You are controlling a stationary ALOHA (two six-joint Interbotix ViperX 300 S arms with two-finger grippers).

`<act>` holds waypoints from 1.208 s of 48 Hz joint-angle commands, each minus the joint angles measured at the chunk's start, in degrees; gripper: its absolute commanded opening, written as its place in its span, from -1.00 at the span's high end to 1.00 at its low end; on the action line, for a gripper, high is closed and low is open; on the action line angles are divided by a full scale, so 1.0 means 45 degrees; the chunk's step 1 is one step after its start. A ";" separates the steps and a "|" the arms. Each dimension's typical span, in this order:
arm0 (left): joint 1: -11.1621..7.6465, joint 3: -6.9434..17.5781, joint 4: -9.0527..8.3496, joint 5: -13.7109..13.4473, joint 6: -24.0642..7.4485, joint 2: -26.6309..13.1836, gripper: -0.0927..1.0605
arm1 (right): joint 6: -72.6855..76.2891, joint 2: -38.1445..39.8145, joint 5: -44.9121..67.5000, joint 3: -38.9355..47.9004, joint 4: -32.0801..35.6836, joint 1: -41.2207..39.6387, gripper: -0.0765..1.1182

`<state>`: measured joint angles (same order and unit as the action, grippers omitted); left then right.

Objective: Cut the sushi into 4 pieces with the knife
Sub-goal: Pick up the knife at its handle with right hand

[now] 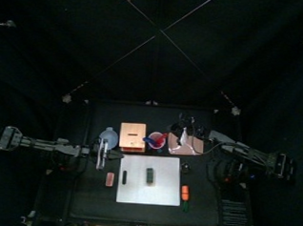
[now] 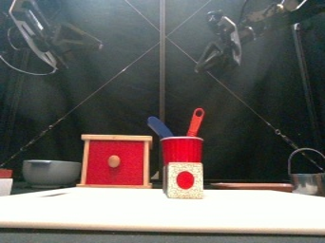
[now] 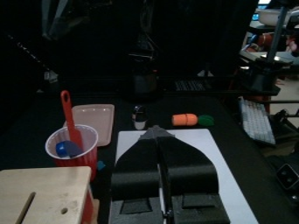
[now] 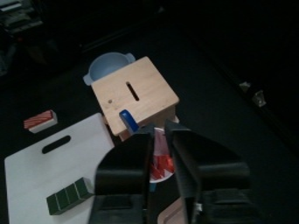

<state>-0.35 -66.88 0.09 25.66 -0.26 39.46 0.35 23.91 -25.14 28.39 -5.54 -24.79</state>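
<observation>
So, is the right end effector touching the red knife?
Apart. Front view shows the right end effector hanging high above the red knife standing in the cup, with a wide dark gap between them.

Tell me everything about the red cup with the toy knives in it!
The red cup looks like ribbed plastic and stands upright on the black table, close beside the wooden box; whether they touch is unclear. Two toy knives stand in it: the blue knife leans toward the box, the red knife leans the other way. From the front, the sushi roll hides its lower middle. Nothing grips it.
</observation>
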 commanded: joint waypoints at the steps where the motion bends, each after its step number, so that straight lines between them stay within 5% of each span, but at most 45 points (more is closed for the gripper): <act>1: 0.0039 0.0078 0.0000 0.0098 0.0039 -0.0020 0.85 | -0.0117 -0.0762 -0.1484 -0.1152 0.0078 -0.0039 -0.61; 7: 0.0039 -0.0059 0.0020 0.0117 0.0039 -0.0039 0.85 | -0.0547 -0.1621 -0.2891 -0.1895 -0.0059 -0.0137 -0.79; 34: 0.0020 -0.0410 0.0273 0.0098 0.0078 -0.0020 0.85 | -0.3105 -0.5449 -0.7031 -0.4453 -0.1328 -0.1094 -0.79; 58: 0.0020 -0.0469 0.0293 0.0098 0.0059 -0.0020 0.85 | -0.3164 -0.6387 -0.8438 -0.5039 -0.0703 -0.1055 -0.77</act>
<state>-0.35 -69.61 1.23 25.66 0.00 39.46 -13.71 -5.89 -62.75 6.94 -8.70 -29.53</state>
